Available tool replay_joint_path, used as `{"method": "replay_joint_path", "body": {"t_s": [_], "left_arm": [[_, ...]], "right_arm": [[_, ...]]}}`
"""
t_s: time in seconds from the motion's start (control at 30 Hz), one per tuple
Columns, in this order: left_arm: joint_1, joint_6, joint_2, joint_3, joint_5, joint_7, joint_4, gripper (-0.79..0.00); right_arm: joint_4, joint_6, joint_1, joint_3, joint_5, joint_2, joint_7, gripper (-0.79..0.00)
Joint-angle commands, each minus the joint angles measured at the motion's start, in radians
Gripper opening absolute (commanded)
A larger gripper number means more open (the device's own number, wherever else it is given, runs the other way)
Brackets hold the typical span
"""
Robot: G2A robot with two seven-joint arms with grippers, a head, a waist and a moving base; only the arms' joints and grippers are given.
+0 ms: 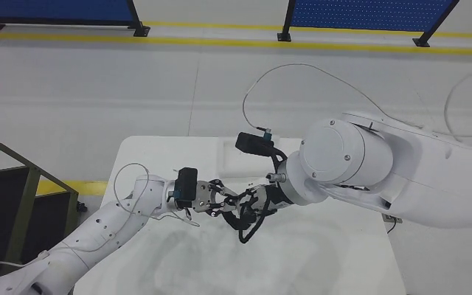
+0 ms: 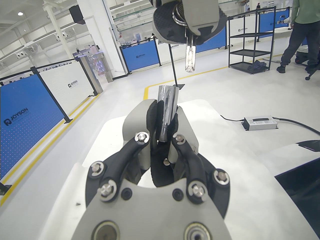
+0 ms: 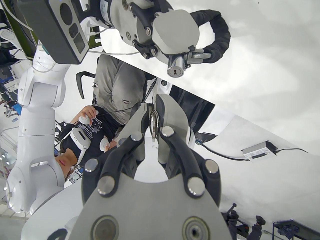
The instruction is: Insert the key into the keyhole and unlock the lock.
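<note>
1. The white table [image 1: 332, 251] carries no part of the task. Both grippers work in the air above its middle, facing each other tip to tip.

2. The left gripper [image 2: 163, 119] is clamped on the cable lock's chrome cylinder [image 2: 168, 103]. The cylinder's free end projects past the fingertips toward the other arm. The lock's black cable loop [image 3: 220, 36] hangs off to the side.

3. The right gripper [image 3: 153, 122] is closed on the key's head and split ring. The key blade [image 2: 190, 58] sticks out past its fingertips.

4. The keyhole [image 3: 175, 71] lies in the cylinder's round end face, which is turned toward the right gripper.

5. Governing relation: the blade's long axis and the cylinder's long axis both run roughly along the line between the two grippers. The blade tip is near the end face but clear of it, so the key is not yet inserted.

6. In the left wrist view the tip appears to sit slightly off the cylinder's axis. Insertion probably needs a small sideways correction first, then a straight push along that axis. The match between slot and blade orientation cannot be confirmed.
</note>
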State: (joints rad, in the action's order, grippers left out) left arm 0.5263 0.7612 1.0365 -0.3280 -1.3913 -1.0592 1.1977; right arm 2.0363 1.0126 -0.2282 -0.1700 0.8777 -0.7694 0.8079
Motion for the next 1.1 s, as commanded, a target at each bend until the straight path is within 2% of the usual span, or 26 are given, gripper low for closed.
{"method": "replay_joint_path", "body": {"t_s": [0.0, 1.07], "left_arm": [[-0.004, -0.003, -0.002, 0.008, 0.005, -0.003, 0.001, -0.785], [-0.053, -0.025, -0.033, 0.126, 0.078, -0.025, -0.002, -0.785]], "right_arm": [[-0.005, 0.0, 0.008, 0.0, -0.01, 0.001, 0.0, -0.785], [-0.011, 0.0, 0.056, 0.0, -0.074, -0.012, 0.0, -0.785]]}}
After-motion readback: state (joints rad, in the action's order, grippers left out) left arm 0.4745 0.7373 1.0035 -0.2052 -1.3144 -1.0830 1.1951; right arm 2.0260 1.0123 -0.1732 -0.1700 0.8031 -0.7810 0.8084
